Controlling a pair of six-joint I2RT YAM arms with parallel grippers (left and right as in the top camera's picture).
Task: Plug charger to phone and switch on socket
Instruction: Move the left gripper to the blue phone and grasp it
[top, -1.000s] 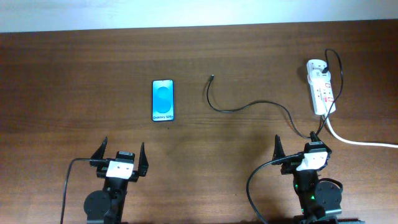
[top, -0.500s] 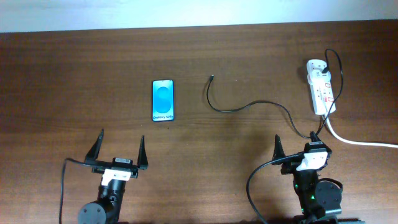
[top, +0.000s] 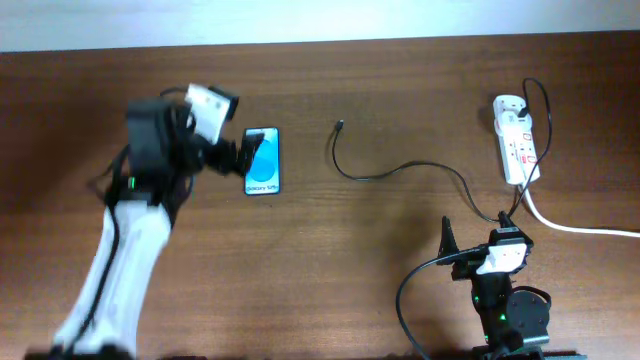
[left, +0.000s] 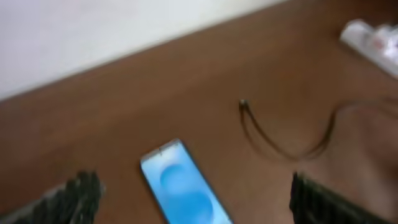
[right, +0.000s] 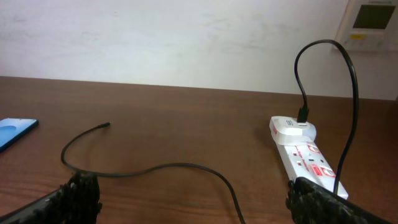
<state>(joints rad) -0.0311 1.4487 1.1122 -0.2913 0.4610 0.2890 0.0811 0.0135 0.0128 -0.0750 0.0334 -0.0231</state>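
The phone (top: 265, 172) lies face up on the wooden table with its blue screen lit. It also shows in the left wrist view (left: 186, 193) and at the left edge of the right wrist view (right: 15, 132). My left gripper (top: 237, 153) is open and hovers over the phone's left side, with the phone well below its fingers (left: 193, 182). The charger (top: 390, 172) curves across the table with its free tip (top: 341, 125) right of the phone, and it shows in both wrist views (left: 280, 149) (right: 149, 168). The socket (top: 517, 140) (right: 305, 155) lies at the far right. My right gripper (top: 477, 228) (right: 194, 193) is open and empty.
A thick white cord (top: 570, 228) runs from the socket off the right edge. A white wall stands behind the table's far edge (top: 320, 42), with a wall control panel (right: 373, 18) at the upper right.
My left arm has swung up from the front edge to the phone, still open. The right arm, the charger, the phone and the socket have not moved.
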